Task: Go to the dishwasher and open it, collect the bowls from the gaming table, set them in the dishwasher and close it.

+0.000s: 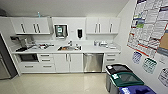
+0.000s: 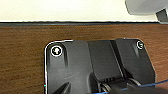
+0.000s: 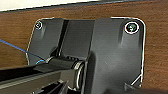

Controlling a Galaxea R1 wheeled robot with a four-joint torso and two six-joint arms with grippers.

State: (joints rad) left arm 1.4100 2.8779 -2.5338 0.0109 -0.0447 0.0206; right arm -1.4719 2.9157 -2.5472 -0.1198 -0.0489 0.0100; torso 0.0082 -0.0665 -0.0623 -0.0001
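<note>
The dishwasher (image 1: 93, 62) is a brushed steel front with a bar handle along its top. It is shut, set under the white counter (image 1: 87, 50) right of the sink, straight ahead across the floor. The bowls and the gaming table are out of view. Both wrist views look at the robot's own dark plate over a brown wood-grain surface.
Three bins stand along the right wall: black (image 1: 117, 68), green (image 1: 127, 80) and blue (image 1: 136, 90). White cabinets (image 1: 68, 62) flank the dishwasher, and a black-fronted microwave (image 1: 28, 57) sits low on the left. A grey fridge side (image 1: 3, 65) closes the left edge. Glossy floor (image 1: 55, 83) lies ahead.
</note>
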